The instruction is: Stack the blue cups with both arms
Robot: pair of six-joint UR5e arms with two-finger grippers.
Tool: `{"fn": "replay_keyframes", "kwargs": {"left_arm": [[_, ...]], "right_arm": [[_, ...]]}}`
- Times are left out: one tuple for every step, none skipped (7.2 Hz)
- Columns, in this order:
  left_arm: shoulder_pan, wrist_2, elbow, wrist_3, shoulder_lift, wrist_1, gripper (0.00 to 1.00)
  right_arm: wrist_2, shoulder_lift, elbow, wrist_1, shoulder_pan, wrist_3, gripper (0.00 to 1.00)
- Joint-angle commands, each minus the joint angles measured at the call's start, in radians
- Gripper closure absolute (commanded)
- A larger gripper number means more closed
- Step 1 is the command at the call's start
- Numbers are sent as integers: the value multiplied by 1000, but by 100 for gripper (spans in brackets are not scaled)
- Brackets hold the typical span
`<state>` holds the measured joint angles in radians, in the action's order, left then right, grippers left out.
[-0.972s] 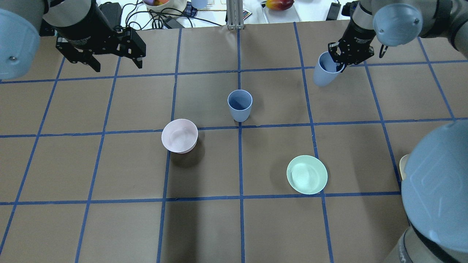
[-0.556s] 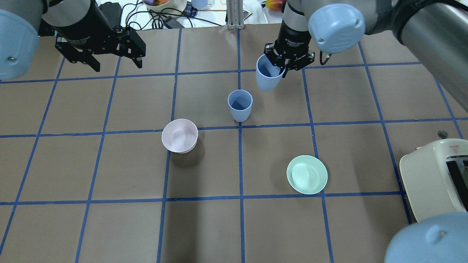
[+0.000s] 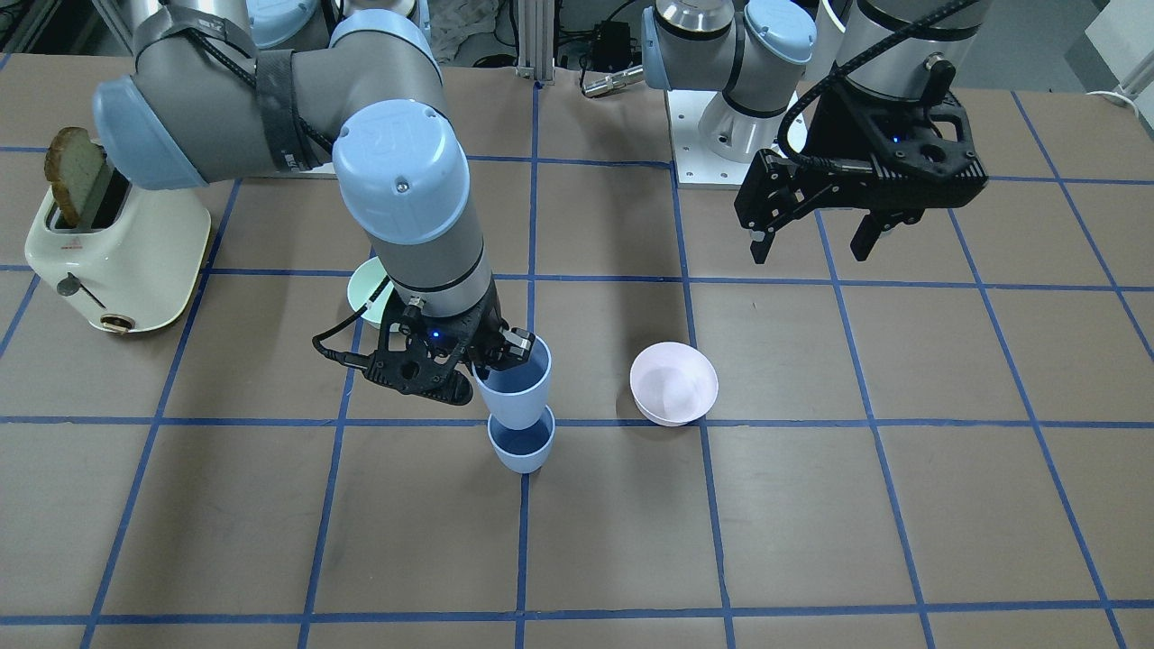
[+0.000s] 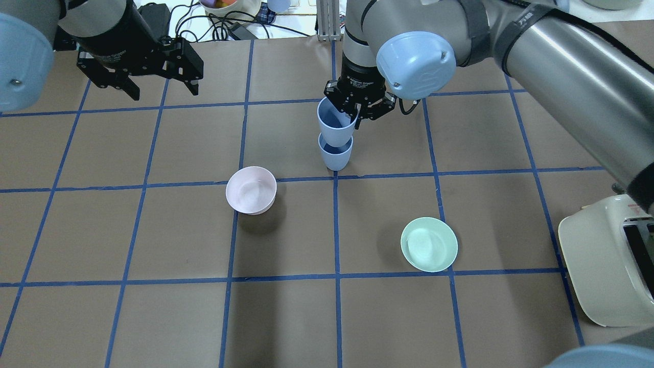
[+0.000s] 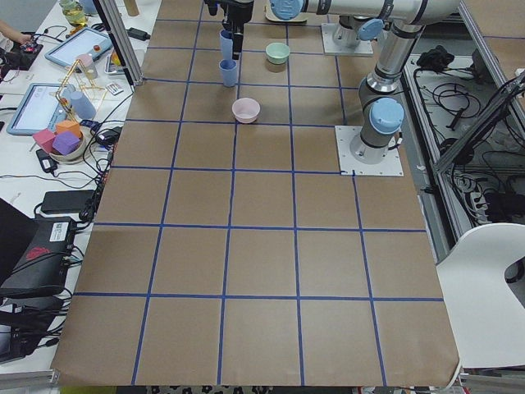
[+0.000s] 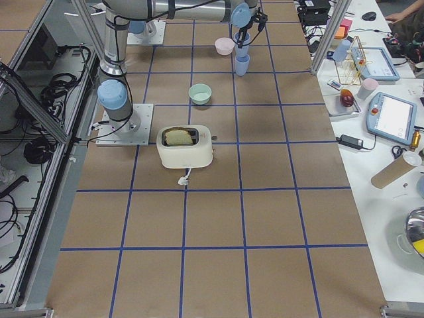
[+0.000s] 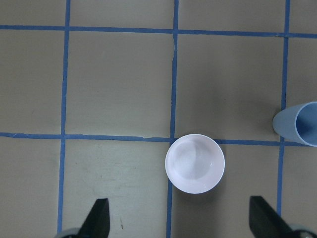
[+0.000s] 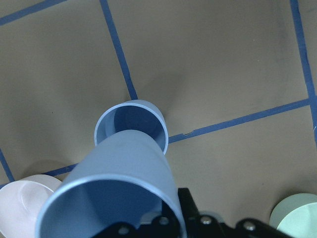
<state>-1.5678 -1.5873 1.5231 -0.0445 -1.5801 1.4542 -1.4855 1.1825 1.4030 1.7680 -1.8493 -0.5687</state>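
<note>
One blue cup (image 4: 335, 157) stands upright near the table's middle; it also shows in the front view (image 3: 521, 452). My right gripper (image 4: 356, 113) is shut on the rim of the second blue cup (image 4: 334, 125) and holds it slightly tilted, its base right at the standing cup's mouth. In the right wrist view the held cup (image 8: 119, 193) overlaps the standing cup (image 8: 131, 126); I cannot tell whether its base is inside. My left gripper (image 4: 164, 93) is open and empty, high over the far left in the top view, but on the right in the front view (image 3: 809, 252).
A pale pink bowl (image 4: 251, 190) sits left of the cups, under the left wrist camera (image 7: 194, 163). A mint-green bowl (image 4: 429, 244) lies nearer the robot on the right. A cream toaster (image 4: 608, 255) holding a bread slice (image 3: 77, 176) stands at the right edge.
My right arm has carried the held cup leftward from the far right to just over the standing cup. The left arm and the bowls have not moved.
</note>
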Motion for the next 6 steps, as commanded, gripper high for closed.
{"fn": "replay_keyframes", "kwargs": {"left_arm": [[0, 0, 0, 0, 0, 0, 0], [0, 0, 0, 0, 0, 0, 0], [0, 0, 0, 0, 0, 0, 0], [0, 0, 0, 0, -1, 0, 0], [-1, 0, 0, 0, -1, 0, 0], [-1, 0, 0, 0, -1, 0, 0]], "right_arm": [[-4, -35, 2, -1, -2, -8, 100], [1, -35, 1, 4, -2, -7, 100], [-1, -37, 1, 7, -2, -5, 100], [-1, -40, 2, 40, -2, 12, 3], [1, -40, 2, 83, -2, 12, 0], [2, -40, 1, 87, -2, 10, 0]]}}
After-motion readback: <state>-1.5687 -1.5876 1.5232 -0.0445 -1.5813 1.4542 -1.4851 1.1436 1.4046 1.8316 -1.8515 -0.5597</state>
